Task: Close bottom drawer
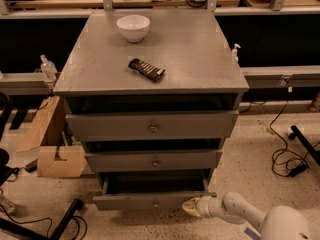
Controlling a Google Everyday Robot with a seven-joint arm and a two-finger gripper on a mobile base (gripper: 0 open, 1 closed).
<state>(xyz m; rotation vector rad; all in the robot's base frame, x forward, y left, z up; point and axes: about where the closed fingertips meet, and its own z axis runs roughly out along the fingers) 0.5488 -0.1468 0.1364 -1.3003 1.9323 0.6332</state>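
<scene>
The bottom drawer is the lowest and narrowest of three grey drawers in the cabinet. It stands pulled out, its dark inside showing, with a small round knob in the middle of its front panel. My gripper is low at the drawer's right front corner, its pale tip against the right end of the front panel. My white arm runs off to the lower right.
The medium drawer and the wide top drawer stand slightly out above. A white bowl and a dark snack bar lie on the cabinet top. Cardboard boxes stand left; cables lie right.
</scene>
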